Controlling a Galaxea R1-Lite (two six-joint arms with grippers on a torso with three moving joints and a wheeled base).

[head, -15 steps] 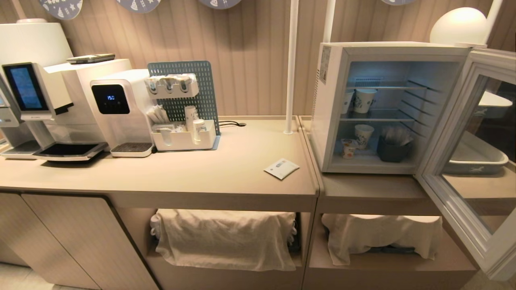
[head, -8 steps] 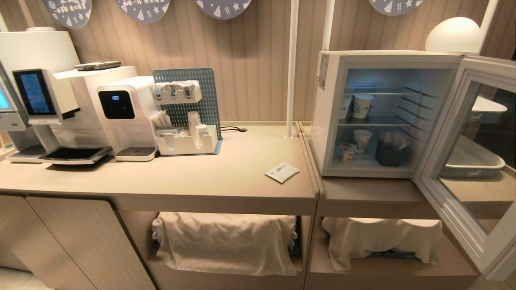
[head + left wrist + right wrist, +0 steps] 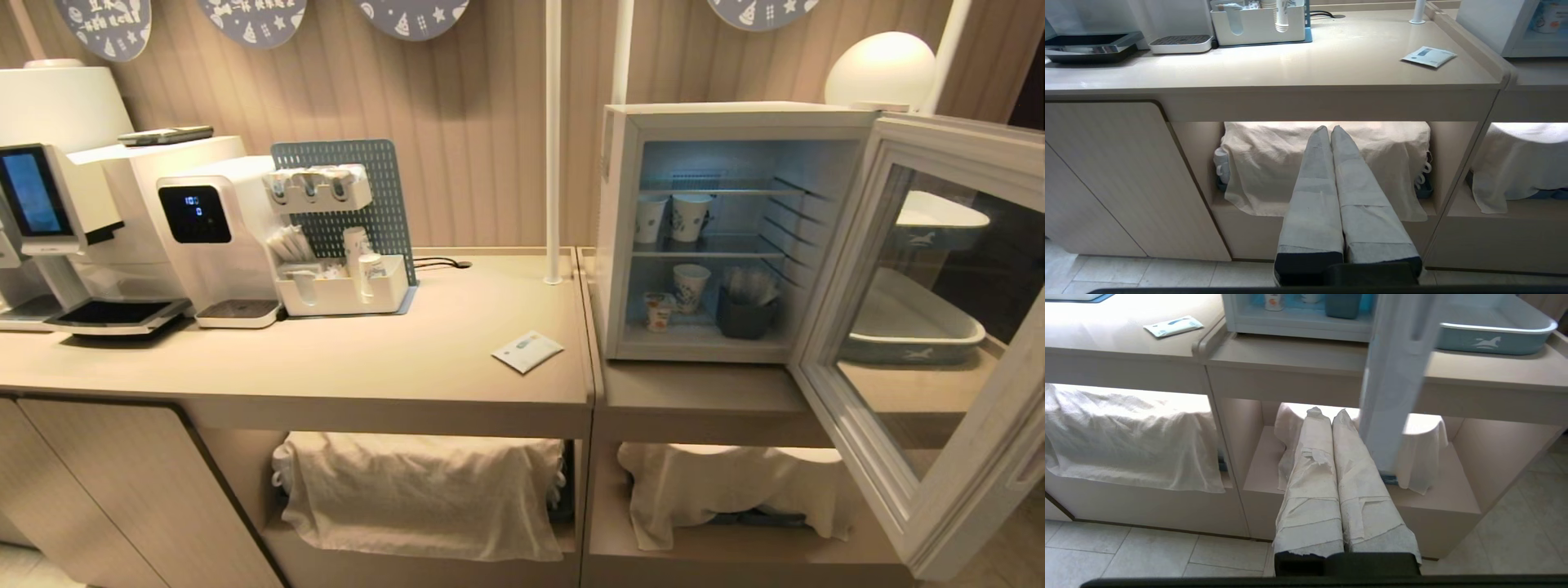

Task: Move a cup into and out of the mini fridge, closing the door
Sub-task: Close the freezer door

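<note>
Mini fridge [image 3: 620, 237]: white box on the right-hand, slightly lower bench [image 3: 694, 396], interior lit, wire shelves showing.

Door [image 3: 914, 343]: swung wide on its right-side hinge, glass pane angled out past the bench front; its lower edge crosses the right wrist view just beside the right pincer.

Cup [image 3: 658, 311]: small white pot with an orange picture, upright on the fridge floor at the front left. A taller paper cup [image 3: 691, 286] stands just behind and to its right; a dark holder [image 3: 743, 314] stands further right. Two more paper cups sit on the shelf above.

Left pincer [image 3: 1329, 132]: fingers pressed together, holding nothing, low before the cloth-covered shelf under the left bench.

Right pincer [image 3: 1328, 413]: fingers pressed together, holding nothing, low before the cloth [image 3: 1421, 457] under the fridge bench.

Key relation: the cup lies above and ahead of both pincers, inside the opening. The right pincer looks the nearer, being parked below the fridge; the left sits under the neighbouring bench.

Room for moving: the fridge mouth is unobstructed from the front. The left wall of the fridge is close beside the cup, and the paper cup close behind it. The open door bounds the right arm's outer side. A paper packet [image 3: 527, 351] lies on the left bench, well apart from the fridge.
</note>
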